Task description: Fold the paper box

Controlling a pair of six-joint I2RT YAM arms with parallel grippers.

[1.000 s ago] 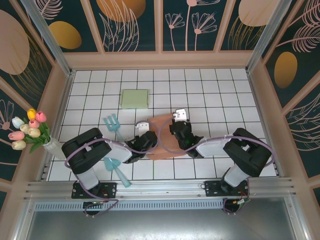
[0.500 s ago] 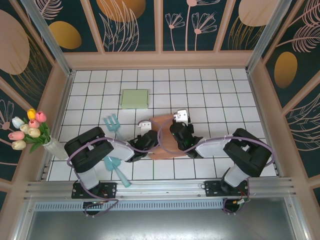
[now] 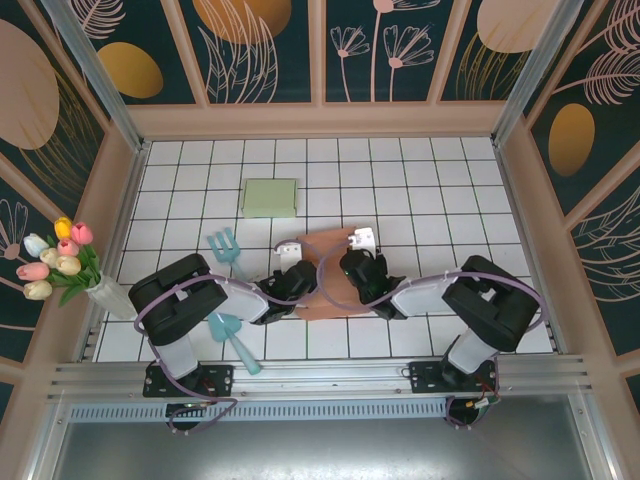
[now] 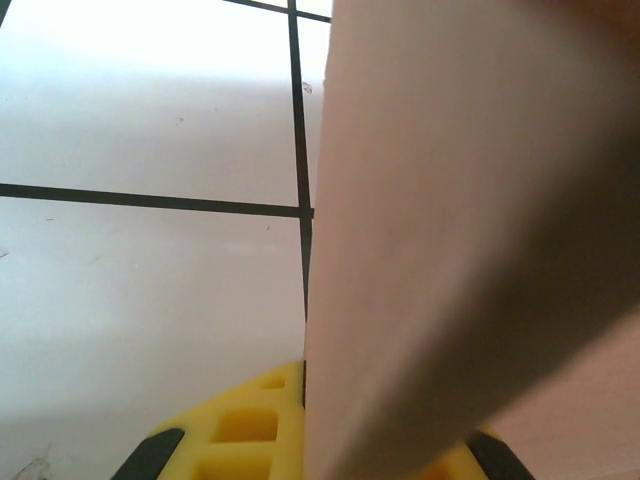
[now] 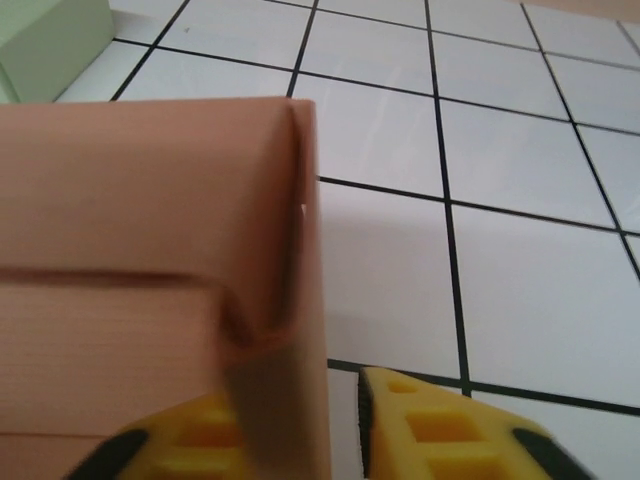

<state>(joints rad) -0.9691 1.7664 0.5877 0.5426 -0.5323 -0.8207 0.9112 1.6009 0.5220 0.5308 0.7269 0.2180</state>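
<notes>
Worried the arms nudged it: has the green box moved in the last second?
No. The green box still covers the same grid tiles of the table.

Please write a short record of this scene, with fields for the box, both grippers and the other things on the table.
paper box: pinkish, centre, partly folded, one wall raised
left gripper: jaws shut on a box panel
right gripper: jaws astride the raised wall; grip unclear
green block: behind the paper box, apart from it
teal fork: left of the paper box
teal spatula: front left, nearer than the fork
vase of tulips: far left
</notes>
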